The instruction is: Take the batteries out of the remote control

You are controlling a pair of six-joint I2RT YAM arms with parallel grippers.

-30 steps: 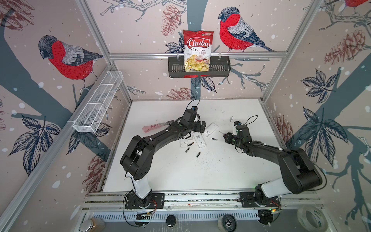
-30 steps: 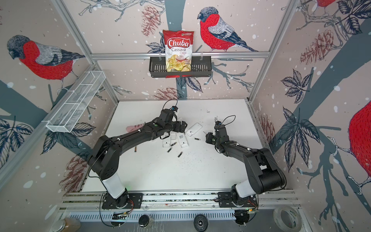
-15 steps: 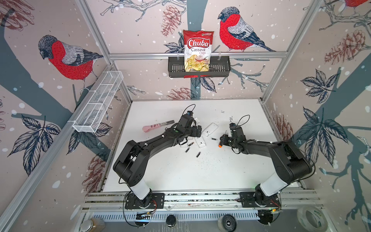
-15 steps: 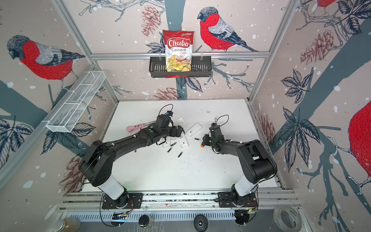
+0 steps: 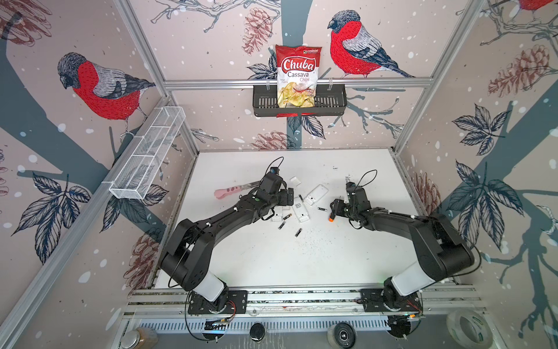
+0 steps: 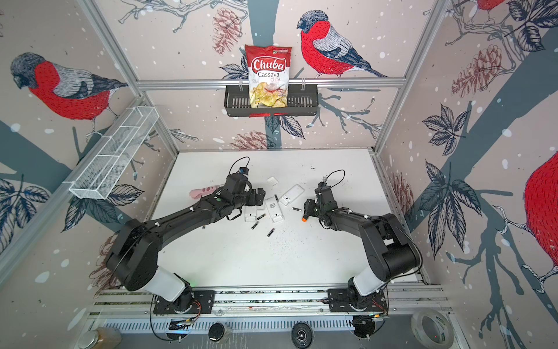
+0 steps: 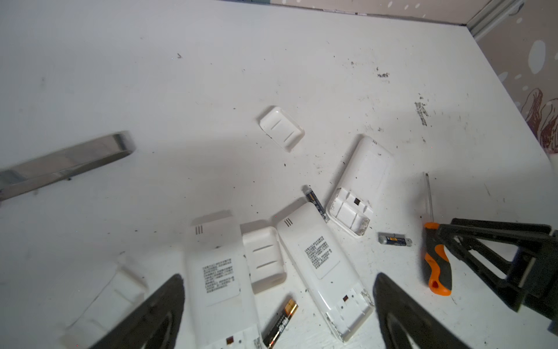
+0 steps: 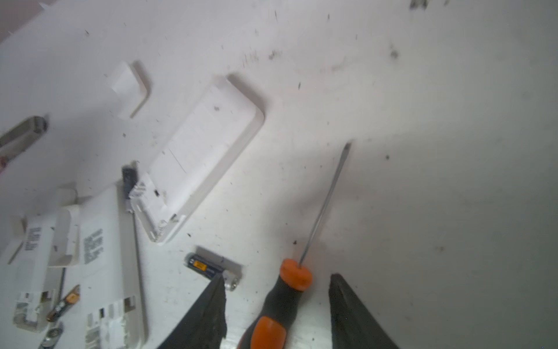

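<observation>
Three white remote controls lie face down mid-table with their battery bays uncovered: one [image 5: 315,193], one [image 5: 300,210] and one [image 7: 220,272]. Loose batteries [image 5: 298,232] [image 6: 255,225] [image 7: 280,323] [image 8: 208,267] lie scattered around them. My left gripper [image 7: 279,278] [image 5: 287,196] hovers open over the two nearer remotes, holding nothing. My right gripper [image 8: 277,277] [image 6: 308,207] is open astride the orange-and-black screwdriver [image 8: 287,296] [image 7: 437,263], which rests on the table with a gap at each finger.
Loose white battery covers [image 7: 281,128] [image 7: 264,260] lie among the remotes. A pink-handled knife [image 5: 229,191] lies behind the left arm. A black basket [image 5: 332,102] with a chips bag hangs on the back wall, a white wire rack [image 5: 148,157] on the left wall.
The right gripper has gone from shut to open, letting go of the screwdriver. The left gripper drew back slightly to the left, still open.
</observation>
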